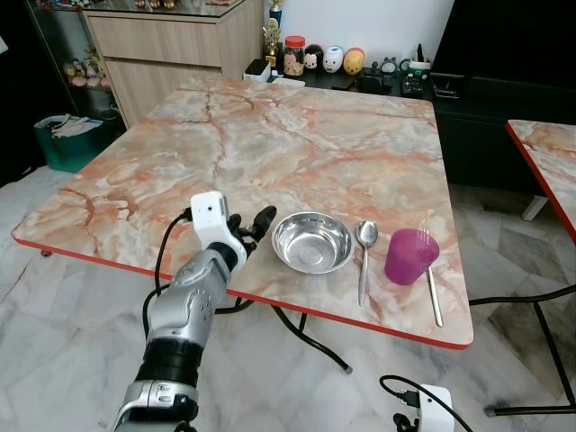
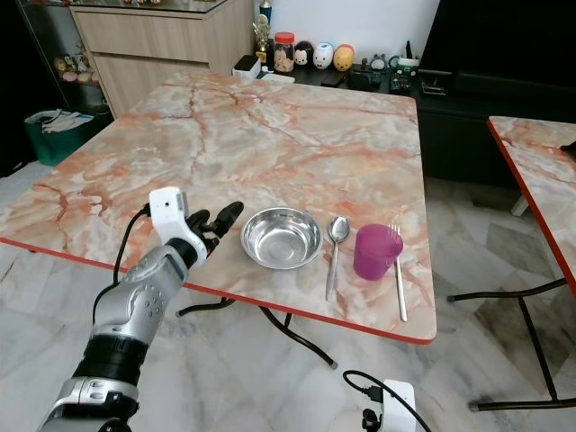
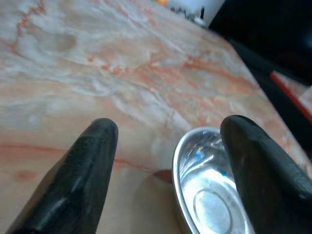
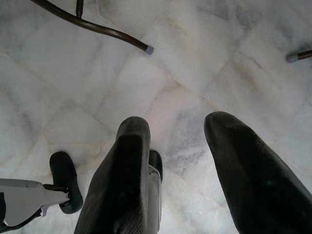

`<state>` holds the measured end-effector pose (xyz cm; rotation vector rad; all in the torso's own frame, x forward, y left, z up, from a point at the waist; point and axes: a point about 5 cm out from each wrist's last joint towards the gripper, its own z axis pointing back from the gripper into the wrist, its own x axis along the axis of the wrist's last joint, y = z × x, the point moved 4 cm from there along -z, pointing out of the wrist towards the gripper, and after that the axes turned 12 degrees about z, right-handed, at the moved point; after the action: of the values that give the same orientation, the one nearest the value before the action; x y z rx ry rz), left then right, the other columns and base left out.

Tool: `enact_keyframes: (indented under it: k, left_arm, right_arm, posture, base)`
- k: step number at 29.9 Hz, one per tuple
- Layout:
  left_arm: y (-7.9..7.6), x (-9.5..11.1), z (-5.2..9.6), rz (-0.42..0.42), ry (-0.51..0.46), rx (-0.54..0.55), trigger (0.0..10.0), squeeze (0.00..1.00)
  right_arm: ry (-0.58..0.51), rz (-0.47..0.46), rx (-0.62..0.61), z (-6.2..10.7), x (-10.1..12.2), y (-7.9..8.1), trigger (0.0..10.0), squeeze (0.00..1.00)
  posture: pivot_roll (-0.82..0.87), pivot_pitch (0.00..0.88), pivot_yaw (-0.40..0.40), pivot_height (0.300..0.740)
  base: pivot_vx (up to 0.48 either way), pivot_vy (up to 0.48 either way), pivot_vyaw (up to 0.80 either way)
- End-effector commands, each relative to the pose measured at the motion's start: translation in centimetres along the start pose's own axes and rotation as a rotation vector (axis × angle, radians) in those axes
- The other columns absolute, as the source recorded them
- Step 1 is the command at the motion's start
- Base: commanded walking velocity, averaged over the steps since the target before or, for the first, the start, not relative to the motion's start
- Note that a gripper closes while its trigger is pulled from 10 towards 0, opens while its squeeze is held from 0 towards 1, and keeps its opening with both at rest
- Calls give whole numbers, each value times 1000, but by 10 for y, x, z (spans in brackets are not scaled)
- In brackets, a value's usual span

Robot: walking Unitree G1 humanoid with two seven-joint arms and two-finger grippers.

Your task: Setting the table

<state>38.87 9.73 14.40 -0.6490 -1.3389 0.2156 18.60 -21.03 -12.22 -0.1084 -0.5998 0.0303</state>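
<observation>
A steel bowl (image 1: 312, 242) sits near the front edge of the marble table (image 1: 297, 153). Right of it lie a spoon (image 1: 364, 256), a purple cup (image 1: 410, 256) and a fork (image 1: 434, 290), all in a row. My left gripper (image 1: 252, 225) hovers open just left of the bowl, holding nothing; in the left wrist view its fingers (image 3: 83, 170) frame the bowl's rim (image 3: 195, 185). My right gripper (image 4: 178, 161) hangs low beside the table, open, above the floor.
Jars and small figurines (image 1: 324, 59) stand on a dark low cabinet behind the table. A wooden cabinet (image 1: 171, 45) is at the back left, a teal bin (image 1: 67, 139) beside it. A second marble table (image 1: 549, 162) stands to the right.
</observation>
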Motion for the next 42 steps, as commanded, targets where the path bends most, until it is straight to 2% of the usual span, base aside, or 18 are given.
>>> enact_keyframes:
  k: [1,2,3,11,19,33,42]
  left_arm:
    - [2,-8,-4,-50,44,23,10000,1000]
    - [2,-8,-4,-49,46,24,10000,1000]
    - [2,-9,-5,-56,50,26,10000,0]
    - [3,-20,-9,-63,105,39,10000,0]
    - [-2,-22,-15,-70,110,26,10000,0]
    - [-13,-21,-30,-163,114,9,10000,0]
    - [-15,-24,-35,-207,116,15,10000,0]
  right_arm:
    - [8,-8,-2,1,-3,0,10000,0]
    - [8,-8,-3,1,-3,0,10000,0]
    - [8,-8,-2,1,-3,0,10000,0]
    - [9,-8,-1,1,-4,0,10000,0]
    - [8,-8,3,1,-3,2,10000,0]
    - [4,-22,-8,0,-1,0,10000,0]
    - [8,-16,-8,0,-2,0,10000,0]
  posture:
    - [60,0,-18,711]
    - [60,0,-18,711]
    - [57,0,-15,711]
    - [51,0,-11,711]
    - [46,0,-4,711]
    - [44,0,-4,711]
    - [46,0,-10,711]
  base:
    - [0,0,0]
    - [0,0,0]
    - [0,0,0]
    - [0,0,0]
    - [0,0,0]
    - [0,0,0]
    - [0,0,0]
